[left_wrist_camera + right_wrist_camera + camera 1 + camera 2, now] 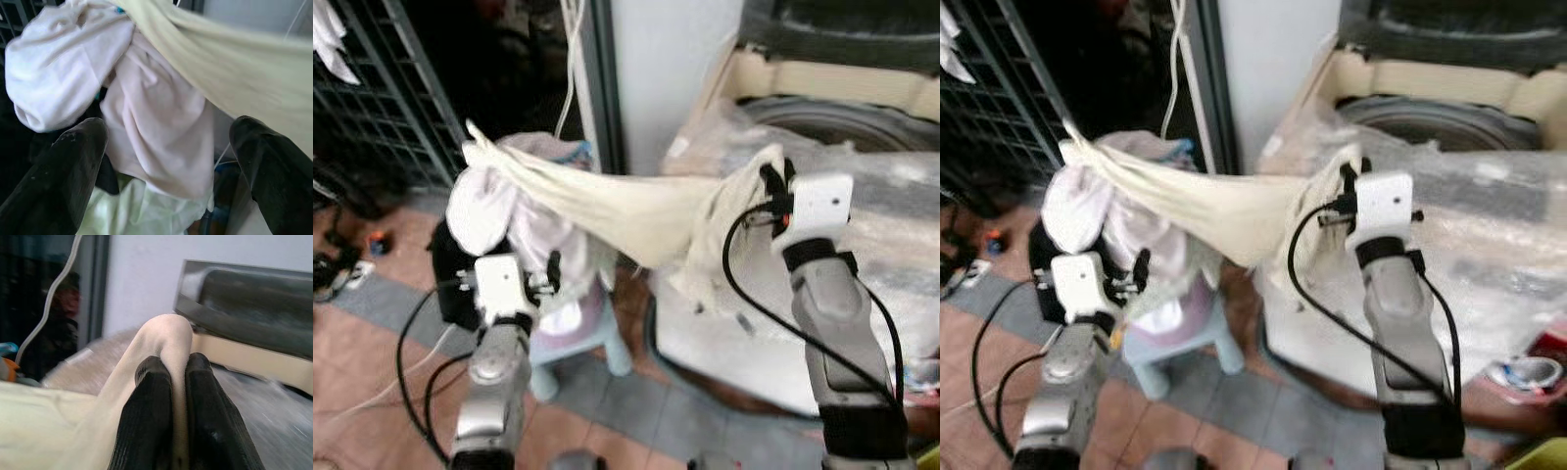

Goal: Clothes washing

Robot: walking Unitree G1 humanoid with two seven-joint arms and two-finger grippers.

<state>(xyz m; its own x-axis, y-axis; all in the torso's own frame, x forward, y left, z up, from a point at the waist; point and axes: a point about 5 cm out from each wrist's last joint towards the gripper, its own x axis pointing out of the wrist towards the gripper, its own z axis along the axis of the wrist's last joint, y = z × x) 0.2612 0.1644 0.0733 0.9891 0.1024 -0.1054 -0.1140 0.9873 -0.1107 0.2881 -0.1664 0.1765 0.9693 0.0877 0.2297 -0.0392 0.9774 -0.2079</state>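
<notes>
Cloth counted one: a cream garment (pixel 636 211) stretched from the laundry pile (pixel 514 211) to the washing machine's (pixel 1449 127) rim, pinched in the right tool (pixel 177 369); left tool (pixel 166 147) gaped wide, empty, just beside the pile

Spread black fingers (pixel 63 171) of left gripper (pixel 171 166) before bundled white garments (pixel 98 93), beneath a taut cream cloth (pixel 234 73).

Soft, even daylight; the doorway (pixel 509 69) behind lies in deep shadow. Head views slightly soft, with glare on the plastic wrap (pixel 881 186). Wrist views are partly blurred: black fingers (pixel 151 416) fairly sharp, moving cloth and the right view's background smeared.
</notes>
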